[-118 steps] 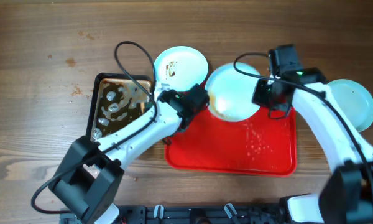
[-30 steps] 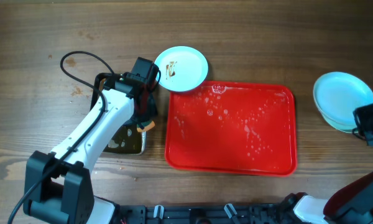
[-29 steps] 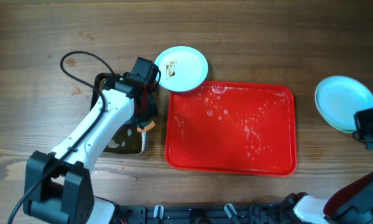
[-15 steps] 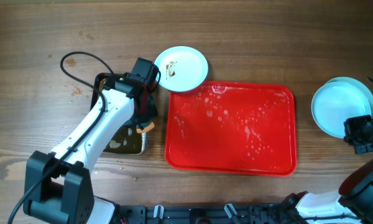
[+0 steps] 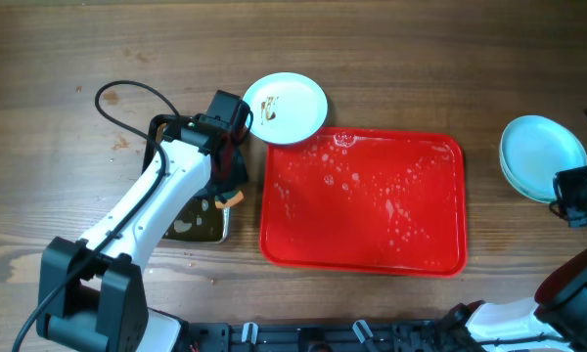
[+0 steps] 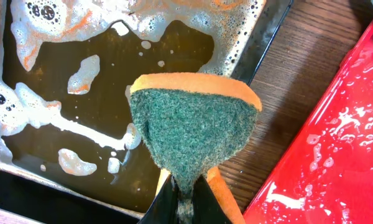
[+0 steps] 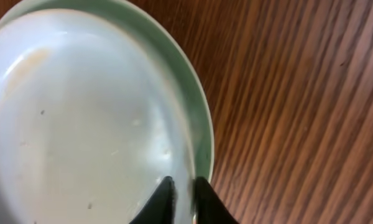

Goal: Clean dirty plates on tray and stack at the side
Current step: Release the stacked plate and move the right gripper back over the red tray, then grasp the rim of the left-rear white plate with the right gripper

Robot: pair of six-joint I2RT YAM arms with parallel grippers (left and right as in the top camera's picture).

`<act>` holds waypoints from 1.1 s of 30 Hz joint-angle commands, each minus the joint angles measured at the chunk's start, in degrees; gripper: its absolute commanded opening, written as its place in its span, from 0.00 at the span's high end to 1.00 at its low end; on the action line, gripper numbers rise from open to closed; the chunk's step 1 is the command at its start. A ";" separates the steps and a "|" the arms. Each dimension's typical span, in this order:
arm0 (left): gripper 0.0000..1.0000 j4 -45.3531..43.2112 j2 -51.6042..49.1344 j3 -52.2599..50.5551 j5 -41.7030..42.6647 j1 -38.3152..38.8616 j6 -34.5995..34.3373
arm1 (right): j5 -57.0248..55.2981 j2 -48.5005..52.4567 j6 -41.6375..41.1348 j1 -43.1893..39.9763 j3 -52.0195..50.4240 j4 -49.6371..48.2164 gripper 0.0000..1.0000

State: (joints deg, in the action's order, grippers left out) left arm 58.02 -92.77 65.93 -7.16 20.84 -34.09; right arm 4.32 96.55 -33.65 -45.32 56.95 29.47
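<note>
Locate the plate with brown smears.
Overhead view: the smeared plate sits on the wooden table, left of centre, at the red tray's upper-left corner.

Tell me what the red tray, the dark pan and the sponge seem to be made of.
Tray: probably hard plastic, glossy red; wet highlights on a smooth moulded surface.
Pan: likely metal, dark finish; thin, stiff rim.
Sponge: orange foam backed with a coarse green fibre scouring layer.
</note>
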 commanded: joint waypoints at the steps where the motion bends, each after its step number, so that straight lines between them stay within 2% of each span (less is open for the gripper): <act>1: 0.96 -0.17 0.50 -0.44 0.28 -0.39 0.87 | 3.19 0.94 0.74 0.09 1.29 -0.28 0.00; 5: 0.96 -0.22 0.50 -0.44 -0.26 -0.48 1.42 | 12.17 0.87 2.71 1.18 2.12 -0.11 0.00; 10: 0.96 -0.42 0.50 -0.44 -1.73 -2.99 2.43 | 14.25 -3.43 8.44 10.25 7.74 3.23 0.00; 14: 0.96 -0.85 0.50 -0.46 -2.08 -8.09 5.22 | 14.43 -7.80 15.45 25.22 14.03 8.87 0.00; 18: 0.96 -1.11 0.50 -0.48 -2.08 -13.60 7.23 | 13.66 -6.64 15.82 40.59 14.51 12.61 0.00; 24: 0.96 -1.49 0.50 -0.48 -0.11 -17.73 9.92 | 13.14 1.46 9.11 57.37 14.51 9.90 0.00; 33: 0.96 -1.66 0.50 -0.48 0.11 -17.75 9.92 | 14.19 12.48 -10.34 67.38 14.51 -1.25 0.00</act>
State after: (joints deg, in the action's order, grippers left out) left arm 56.53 -92.77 65.93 -7.38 3.36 -25.50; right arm 18.02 104.95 -34.63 19.97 71.50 29.78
